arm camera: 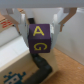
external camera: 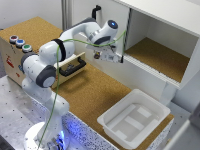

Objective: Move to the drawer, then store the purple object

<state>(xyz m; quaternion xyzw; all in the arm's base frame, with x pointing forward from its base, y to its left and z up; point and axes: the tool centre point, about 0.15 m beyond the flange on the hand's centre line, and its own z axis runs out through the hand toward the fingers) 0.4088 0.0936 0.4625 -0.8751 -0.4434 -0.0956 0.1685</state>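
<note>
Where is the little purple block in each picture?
Exterior view: the small dark purple cube cannot be made out; the gripper hides it, near the picture's middle above the cork counter.
Wrist view: the purple cube with yellow letters sits in the middle, between the gripper's fingers.
Shared landmark: the pale wooden drawer's black bar handle.

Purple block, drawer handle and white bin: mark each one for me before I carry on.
purple block [arm camera: 39,39]: wrist view, on its lettered face between the fingers.
drawer handle [external camera: 72,68]: exterior view, on the middle of the black bar.
white bin [external camera: 111,119]: exterior view, on its near rim.
</note>
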